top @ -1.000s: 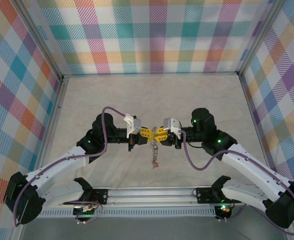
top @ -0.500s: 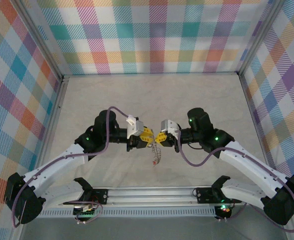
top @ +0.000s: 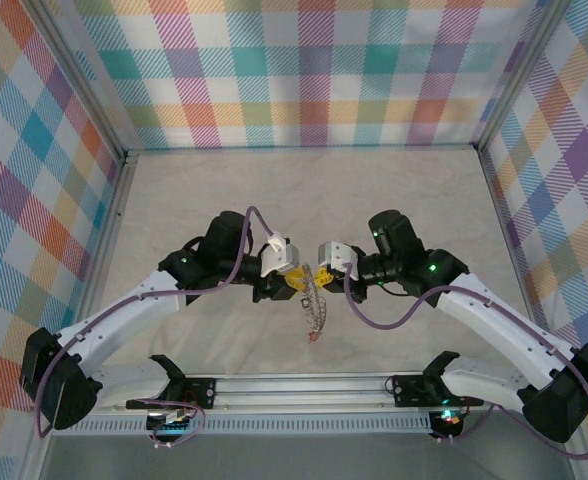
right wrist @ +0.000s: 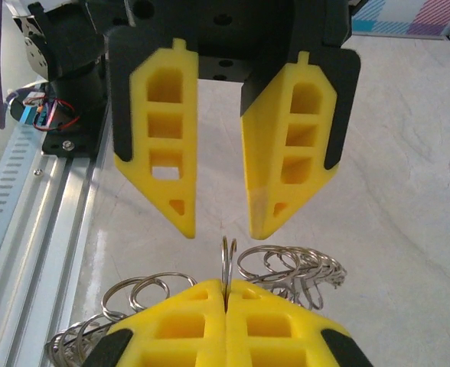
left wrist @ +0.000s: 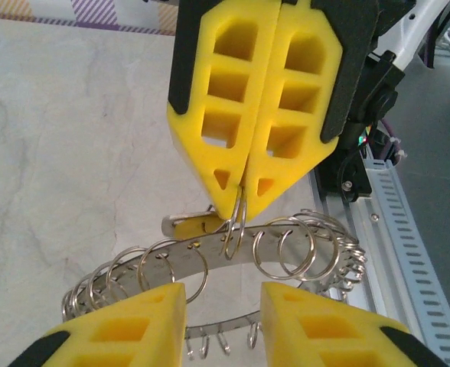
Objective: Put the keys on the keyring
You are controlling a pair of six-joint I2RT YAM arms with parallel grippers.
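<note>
- The left gripper (top: 296, 281), pressed shut a second ago, is now standing spread with nothing held, and its arm is reaching further toward the centre than before.
- The keyring (top: 317, 312) is hanging over the table (top: 394, 190) just below the two grippers, dangling slightly further right than earlier.
- The right gripper (top: 320, 277) is staying pressed together, pinching one small loop of the keyring.
- The left wrist view is showing the small loops (left wrist: 282, 251) strung along the keyring's curve, which is looking like a thin chain from above.
- The right wrist view is showing the pinched loop (right wrist: 226, 256) standing upright in the grip.
</note>
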